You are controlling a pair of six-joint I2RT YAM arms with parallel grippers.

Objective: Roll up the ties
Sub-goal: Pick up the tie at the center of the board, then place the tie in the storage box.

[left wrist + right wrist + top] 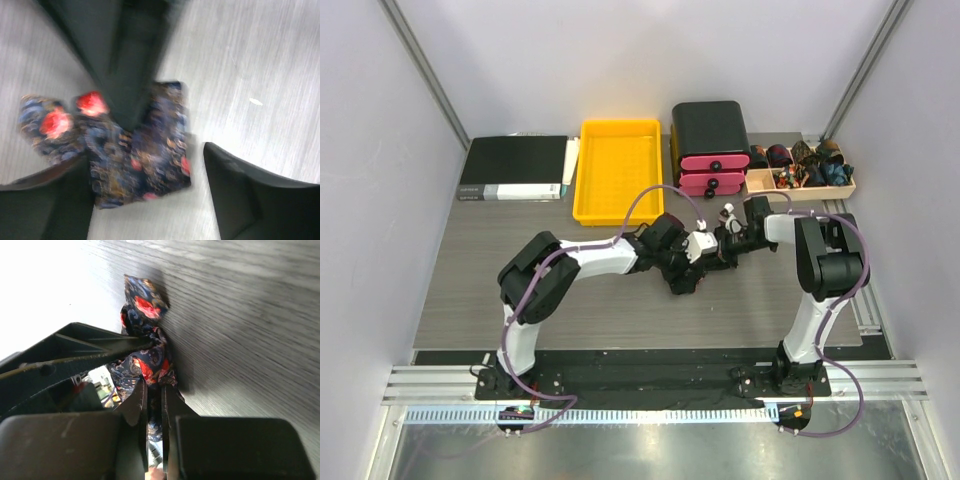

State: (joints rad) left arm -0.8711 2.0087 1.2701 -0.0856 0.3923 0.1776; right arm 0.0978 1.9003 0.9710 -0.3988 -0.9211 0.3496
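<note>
— Right wrist view: shows the right gripper [153,387] pinched tight on the bunched tie [145,357], in the middle of the table [470,290].
— Agreed. Left wrist view: shows the left gripper [145,155] spread wide, with the same tie between its fingers [250,200].

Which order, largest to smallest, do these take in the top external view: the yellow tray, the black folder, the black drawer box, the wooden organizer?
1. Yellow tray.
2. Black folder and black drawer box, about alike.
3. Wooden organizer, only slightly smaller.
</note>
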